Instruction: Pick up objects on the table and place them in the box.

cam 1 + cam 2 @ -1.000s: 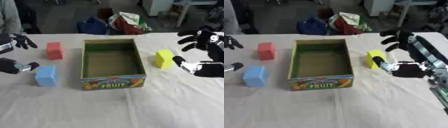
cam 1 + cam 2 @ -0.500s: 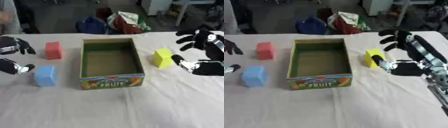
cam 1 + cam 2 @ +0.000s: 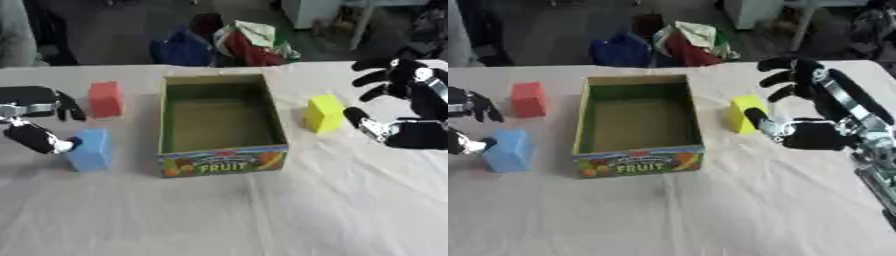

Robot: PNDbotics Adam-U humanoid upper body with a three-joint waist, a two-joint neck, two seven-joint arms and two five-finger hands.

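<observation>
Worktop (image 3: 262, 215) w/ a pale cloth fills most of both views. Mid-worktop sits the box (image 3: 222, 161), open top, green inside, "FRUIT" printed on its near wall; nothing visible in it.

Right hand (image 3: 811, 135) comes in from the right, black, spread wide: fingers (image 3: 785, 77) fanned out at the far side, thumb stretched toward the near side. It's just beside the yellow block (image 3: 325, 113), which stands on the worktop right of the box. Thumb tip looks to be at or against the block's near right edge, though contact can't be confirmed. Fingers aren't curled round it, so the hand is open, holding nothing.

Left hand (image 3: 33, 115) shows at the left edge, partly cut off in the right eye view. Fingers hang over the far side, thumb reaches to the left face of the blue block (image 3: 88, 149); thumb tip seems to touch it, fingers are apart from it. Open too, nothing gripped.

Blue block lies left of the box, near its front corner. Red block (image 3: 106, 99) stands farther back, left of the box, apart from both box and blue block.

All 3 blocks are on the worktop, outside the box.
</observation>
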